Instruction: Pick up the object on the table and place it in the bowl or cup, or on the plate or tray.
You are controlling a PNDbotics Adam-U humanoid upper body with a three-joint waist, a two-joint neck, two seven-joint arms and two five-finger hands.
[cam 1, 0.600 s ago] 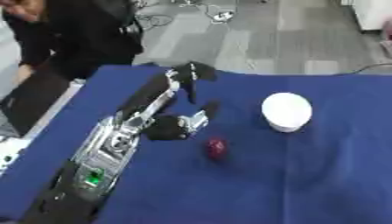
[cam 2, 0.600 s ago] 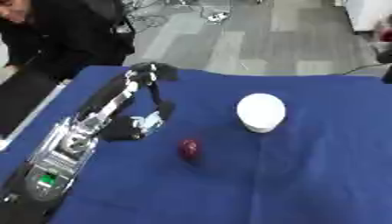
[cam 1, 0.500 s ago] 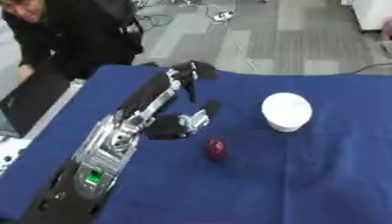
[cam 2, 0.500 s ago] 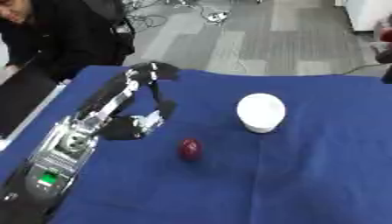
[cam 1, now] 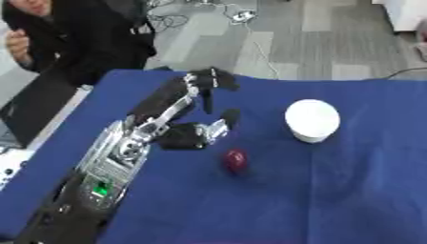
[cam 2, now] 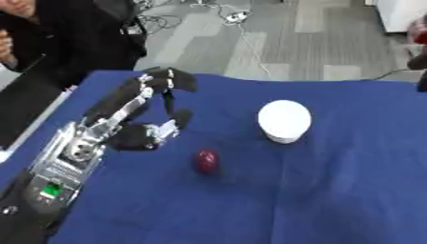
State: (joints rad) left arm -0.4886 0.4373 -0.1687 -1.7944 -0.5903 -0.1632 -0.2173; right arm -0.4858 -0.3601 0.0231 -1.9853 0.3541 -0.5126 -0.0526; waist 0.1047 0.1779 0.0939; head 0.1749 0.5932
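A small dark red round object [cam 1: 235, 160] lies on the blue table [cam 1: 333, 200], near the middle. To its upper right stands a white bowl [cam 1: 312, 119], which is right side up. My left hand [cam 1: 193, 107] hovers over the table just left of the red object, palm facing right. Its fingers [cam 1: 209, 80] are stretched out and bent slightly at the tips, and the thumb [cam 1: 223, 123] points up and to the right, without touching the red object. Nothing is in the hand. A bit of my right hand shows at the right edge of the right eye view.
My left forearm [cam 1: 108, 167], silver and black, runs from the lower left corner up to the hand. A dark laptop-like item [cam 1: 33, 112] sits at the table's left edge. A person in black sits beyond the far left corner.
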